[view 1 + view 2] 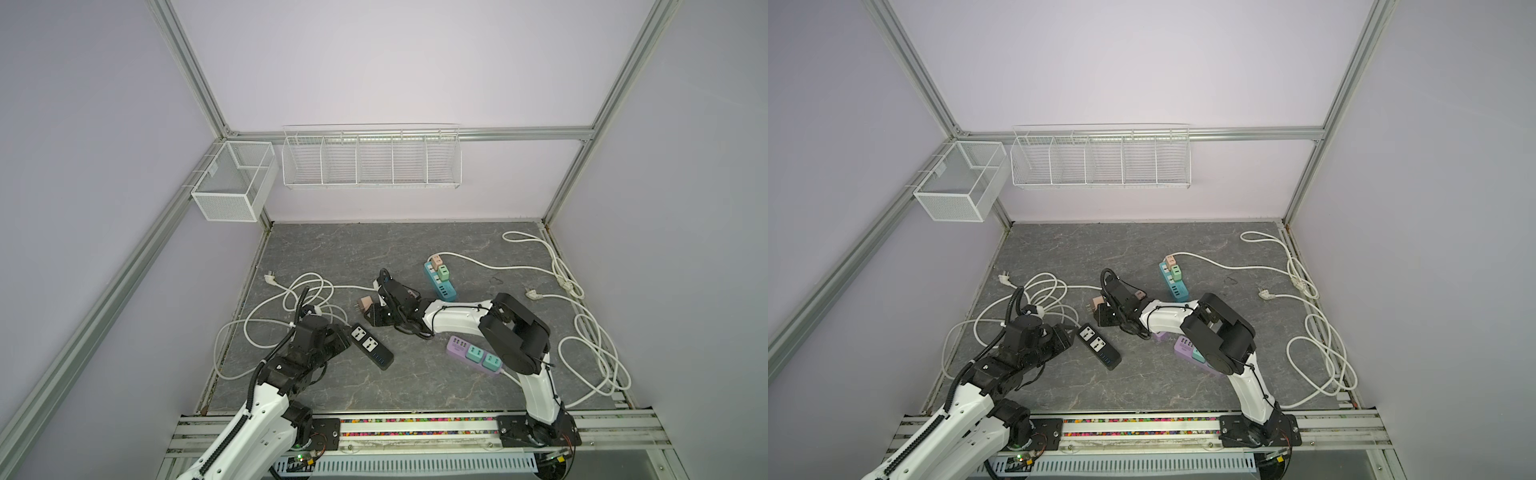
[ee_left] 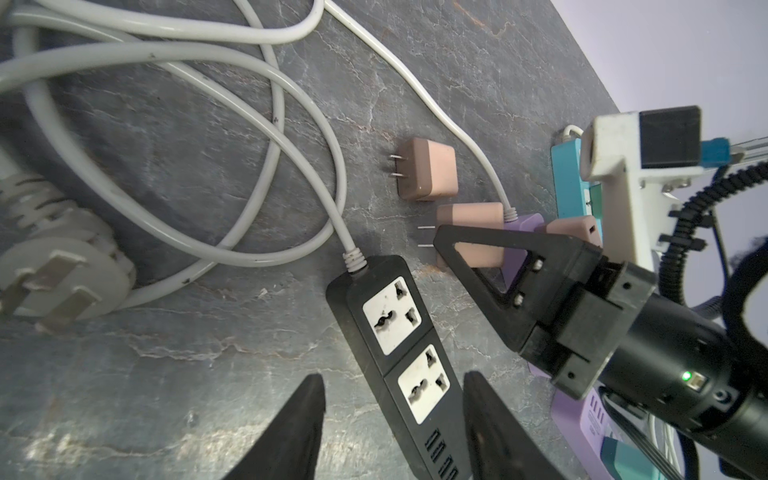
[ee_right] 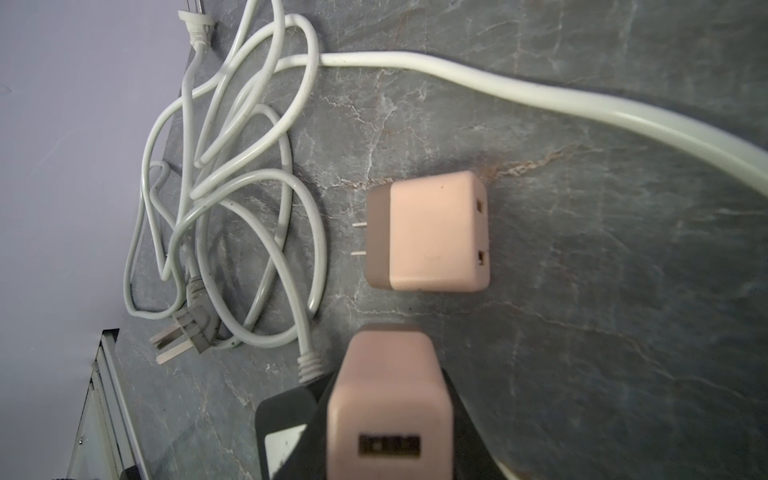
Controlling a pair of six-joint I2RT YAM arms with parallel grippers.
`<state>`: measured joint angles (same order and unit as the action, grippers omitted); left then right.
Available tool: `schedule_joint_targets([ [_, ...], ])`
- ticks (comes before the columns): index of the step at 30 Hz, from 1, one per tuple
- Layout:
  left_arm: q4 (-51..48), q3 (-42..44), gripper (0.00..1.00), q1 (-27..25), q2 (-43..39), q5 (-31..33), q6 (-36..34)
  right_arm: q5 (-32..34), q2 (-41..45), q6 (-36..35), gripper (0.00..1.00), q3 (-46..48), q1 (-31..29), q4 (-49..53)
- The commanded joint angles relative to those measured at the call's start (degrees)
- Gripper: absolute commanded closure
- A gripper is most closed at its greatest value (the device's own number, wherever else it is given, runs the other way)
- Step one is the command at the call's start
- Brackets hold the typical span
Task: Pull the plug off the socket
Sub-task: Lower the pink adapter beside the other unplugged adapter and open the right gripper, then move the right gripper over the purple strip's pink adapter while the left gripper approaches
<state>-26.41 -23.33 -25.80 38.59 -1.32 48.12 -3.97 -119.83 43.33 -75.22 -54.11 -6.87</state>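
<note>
Just off the black power strip (image 2: 399, 353), both sockets showing empty, the right fingers (image 2: 498, 239) are clamping the pink charger plug (image 2: 478, 220) clear while the left fingers (image 2: 291, 424) are standing open astride the strip; pull judged done.

On the table (image 1: 415, 245), the two-outlet power strip (image 1: 371, 347) lies left of the middle, with the left gripper (image 2: 395, 376) at its left side. Just behind this strip lies a loose charger plug (image 1: 365, 302), its prongs pointing left. The right gripper (image 1: 374, 313) reaches across the middle and holds a second charger plug (image 3: 388, 399) just beside the loose one, not touching it. Further back and to the right lies the rear power strip (image 1: 446, 286), with two chargers (image 1: 443, 272) on its far end. The front power strip (image 1: 457, 345) lies partly under the right arm. One cord coil (image 1: 291, 299) lies at the left edge and another coil (image 1: 590, 345) at the right edge.
</note>
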Motion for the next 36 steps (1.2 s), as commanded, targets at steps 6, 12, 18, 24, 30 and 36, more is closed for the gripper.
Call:
schedule_joint_targets([
  [6,0.20,-1.19,0.45,-0.22,-0.11,-0.25,0.07,0.70,-1.22,0.01,0.76,-0.48,-0.50,2.14],
  [12,0.30,-1.58,0.44,-0.25,0.08,-0.68,0.17,1.93,1.07,-1.67,0.61,0.05,-0.50,3.61],
  [18,0.19,-2.33,0.43,-0.21,0.73,-0.86,0.16,2.84,4.17,-3.66,0.46,0.29,0.03,6.36],
  [24,-0.58,-4.83,0.43,-0.34,3.16,-1.68,-0.29,4.41,7.65,-5.76,0.38,1.48,0.47,8.48],
  [30,0.35,-5.20,0.42,-0.33,3.16,-2.61,0.31,4.82,12.76,-8.29,0.33,3.64,0.66,10.01],
  [36,1.58,-6.14,0.41,-0.41,3.72,-3.49,0.85,6.14,19.58,-11.94,0.31,5.25,0.83,13.61],
])
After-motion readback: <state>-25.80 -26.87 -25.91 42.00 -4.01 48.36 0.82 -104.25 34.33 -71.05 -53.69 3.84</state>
